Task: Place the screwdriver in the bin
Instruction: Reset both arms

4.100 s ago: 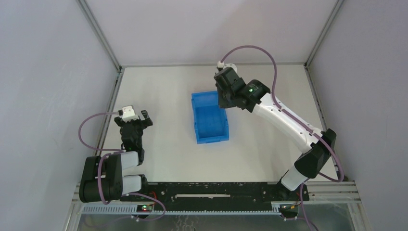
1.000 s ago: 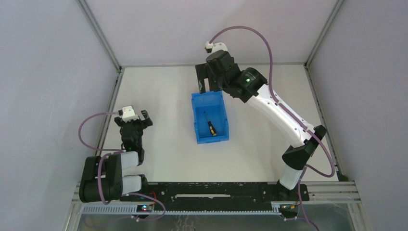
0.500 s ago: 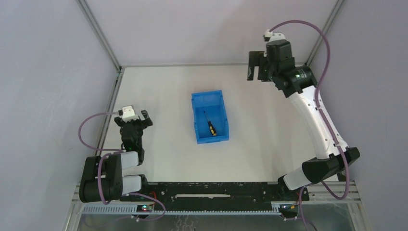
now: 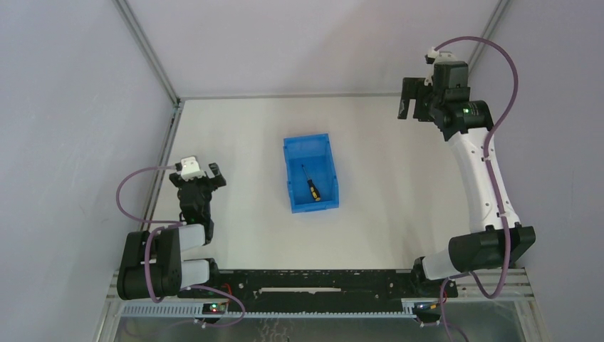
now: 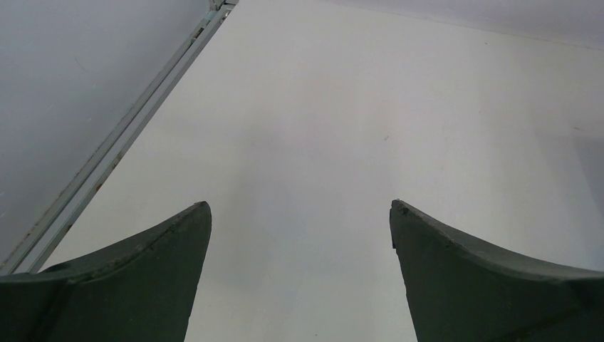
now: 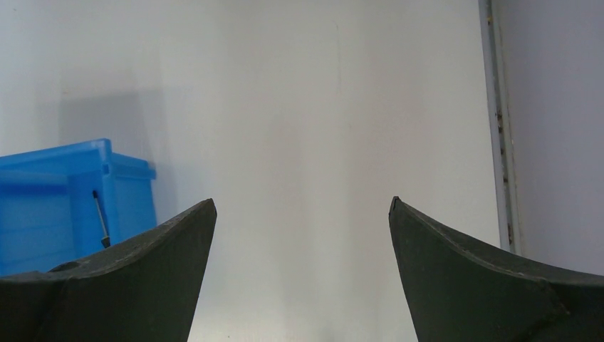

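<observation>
The small screwdriver [image 4: 310, 184], black handle with orange accent, lies inside the blue bin [image 4: 293, 188] in the middle of the table. In the right wrist view the bin [image 6: 43, 206] shows at the left with the thin shaft of the screwdriver [image 6: 100, 217] inside it. My right gripper [image 4: 412, 100] hangs open and empty high at the far right corner, well away from the bin; its fingers [image 6: 171, 242] frame bare table. My left gripper [image 4: 206, 174] rests open and empty at the left, near its base.
Metal frame rails run along the left edge [image 4: 162, 160] and right edge [image 4: 466, 142] of the white table. Grey walls close in on three sides. A purple cable [image 4: 498, 71] loops above the right arm.
The right arm has swung further right and back, away from the bin, its gripper still open. Screwdriver, bin and left arm have not moved.
</observation>
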Controlling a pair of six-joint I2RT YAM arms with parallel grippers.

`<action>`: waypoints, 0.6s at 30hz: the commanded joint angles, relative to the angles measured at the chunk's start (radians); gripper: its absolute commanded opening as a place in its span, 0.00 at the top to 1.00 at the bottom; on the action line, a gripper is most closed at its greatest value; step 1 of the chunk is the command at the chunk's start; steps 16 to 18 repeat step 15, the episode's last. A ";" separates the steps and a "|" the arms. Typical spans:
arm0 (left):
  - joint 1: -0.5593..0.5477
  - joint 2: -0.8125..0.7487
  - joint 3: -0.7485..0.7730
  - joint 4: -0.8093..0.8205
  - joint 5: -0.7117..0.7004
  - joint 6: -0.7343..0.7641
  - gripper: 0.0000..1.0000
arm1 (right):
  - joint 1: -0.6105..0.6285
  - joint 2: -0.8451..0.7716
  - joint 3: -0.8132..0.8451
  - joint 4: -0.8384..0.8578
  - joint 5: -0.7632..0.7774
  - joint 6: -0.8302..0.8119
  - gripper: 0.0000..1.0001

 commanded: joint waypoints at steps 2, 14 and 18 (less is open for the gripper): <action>-0.006 -0.008 0.030 0.029 -0.013 0.023 0.00 | -0.028 -0.034 -0.007 0.054 -0.053 -0.038 0.00; -0.007 -0.008 0.029 0.029 -0.013 0.023 0.00 | -0.030 -0.051 -0.003 0.058 -0.039 -0.038 0.00; -0.007 -0.008 0.030 0.029 -0.013 0.024 0.00 | -0.030 -0.055 -0.006 0.063 -0.043 -0.038 0.00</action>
